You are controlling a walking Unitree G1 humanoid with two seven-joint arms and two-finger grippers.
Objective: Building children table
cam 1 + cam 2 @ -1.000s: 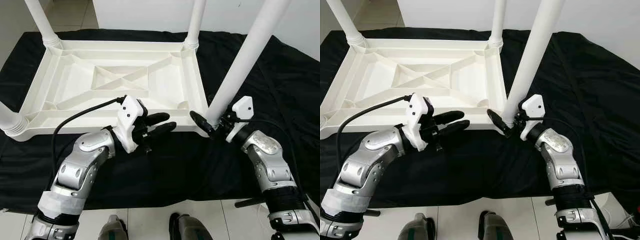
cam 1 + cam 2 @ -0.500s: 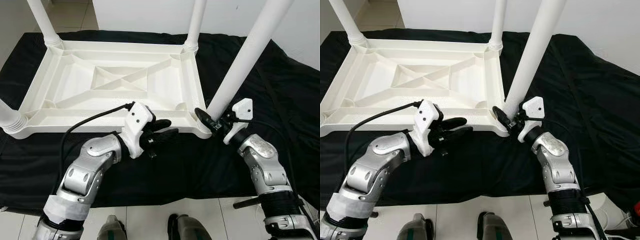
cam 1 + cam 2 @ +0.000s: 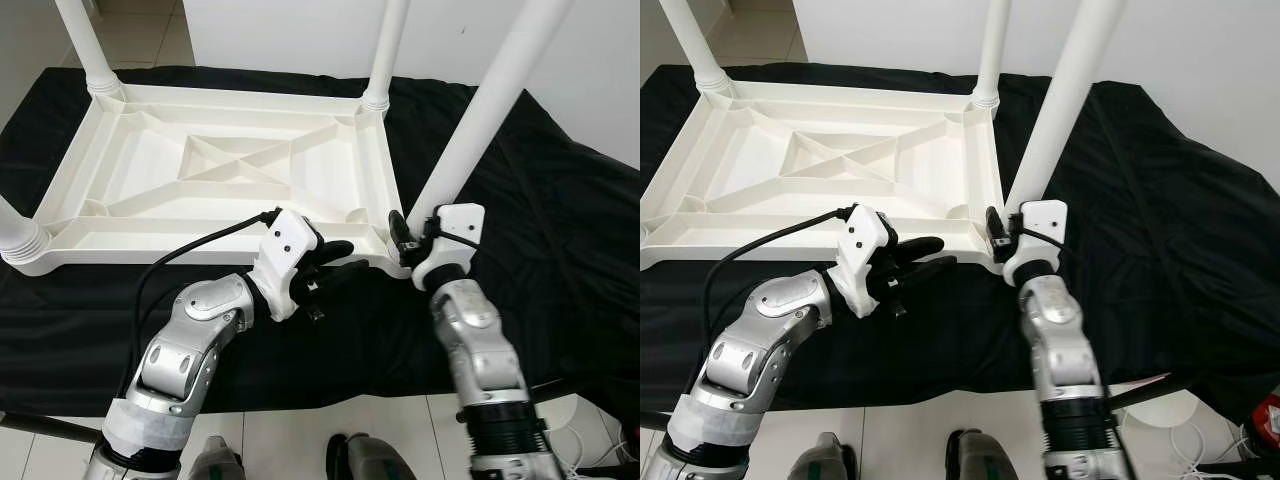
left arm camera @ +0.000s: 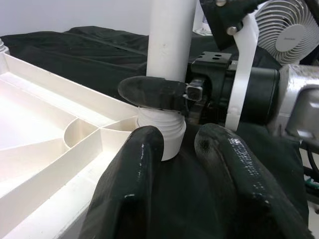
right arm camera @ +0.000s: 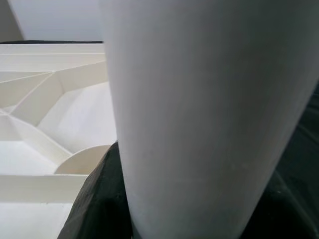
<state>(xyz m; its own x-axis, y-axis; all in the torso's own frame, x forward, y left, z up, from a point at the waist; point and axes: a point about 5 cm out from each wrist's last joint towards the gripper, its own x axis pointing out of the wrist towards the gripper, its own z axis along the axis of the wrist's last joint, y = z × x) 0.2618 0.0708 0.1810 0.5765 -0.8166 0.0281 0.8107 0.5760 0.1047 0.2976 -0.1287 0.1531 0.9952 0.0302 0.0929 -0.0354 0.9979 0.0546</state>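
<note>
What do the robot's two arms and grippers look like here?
Both arms are jointed silver metal with ribbed black bands near the base. The left gripper and right gripper each have two long black fingers and a white plastic housing with small dark screw holes. A black cable loops to the left one.

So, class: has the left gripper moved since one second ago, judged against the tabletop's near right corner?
Yes. The left gripper has shifted right along the tabletop near edge, closer to that corner.

Near-corner leg (image 3: 480, 120) and right end effector (image 3: 405, 243) block corner; black cloth (image 3: 570, 230) rightward open.
</note>
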